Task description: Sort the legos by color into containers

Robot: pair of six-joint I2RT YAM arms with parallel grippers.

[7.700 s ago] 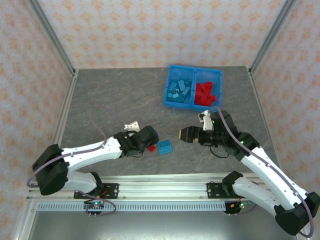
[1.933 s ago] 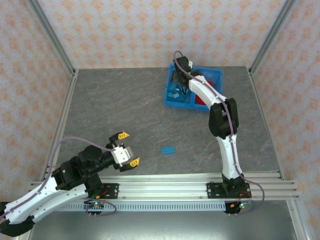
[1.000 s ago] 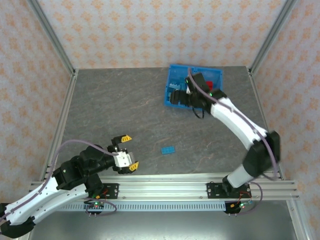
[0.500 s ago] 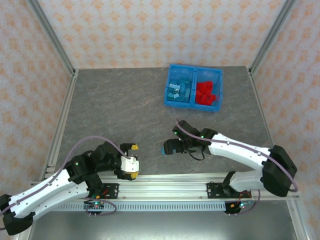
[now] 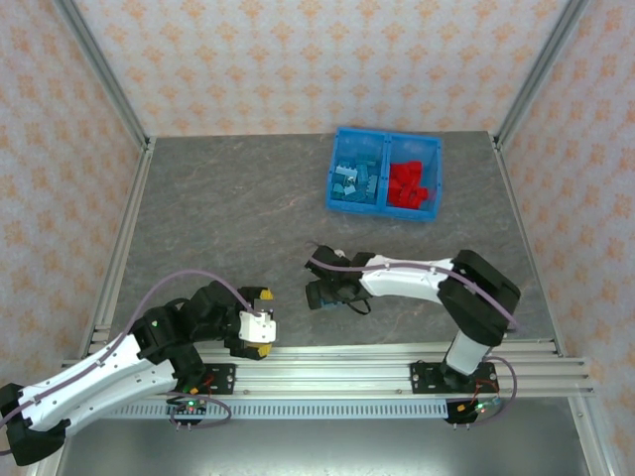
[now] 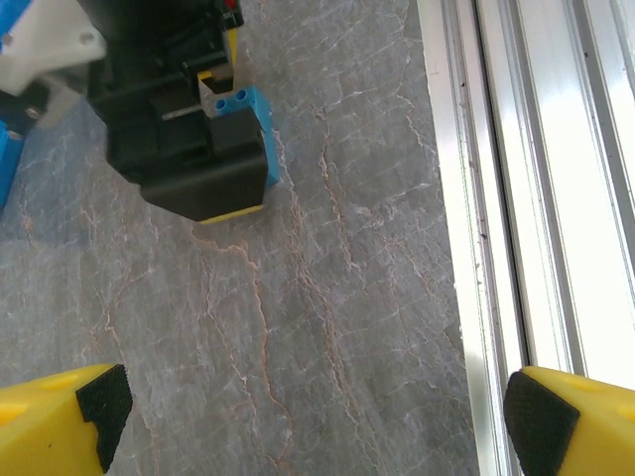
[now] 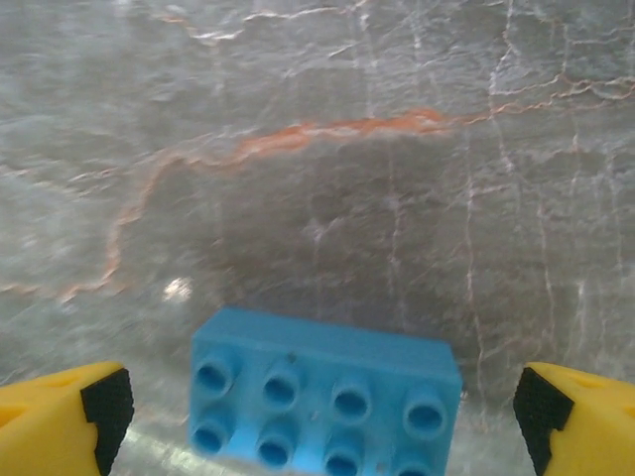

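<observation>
One light blue lego (image 7: 322,397) lies studs-up on the table. It sits between the yellow fingertips of my right gripper (image 7: 319,418), which is open and not closed on it. From above, the right gripper (image 5: 319,295) reaches left across the front middle of the table and covers that brick. The left wrist view shows the same brick (image 6: 244,105) poking out beside the right gripper's black body. My left gripper (image 5: 264,320) is open and empty near the front rail, left of the brick. The blue bin (image 5: 384,141) holds light blue legos (image 5: 355,183) on the left and red legos (image 5: 410,185) on the right.
An aluminium rail (image 5: 327,357) runs along the table's front edge, close to the left gripper (image 6: 313,421). Metal frame posts (image 5: 99,69) rise at the back corners. Open grey tabletop (image 5: 228,208) lies between the arms and the bin.
My right arm came down from the bin to the loose blue brick and slid slightly left over it. The left arm has drawn back toward the front rail.
</observation>
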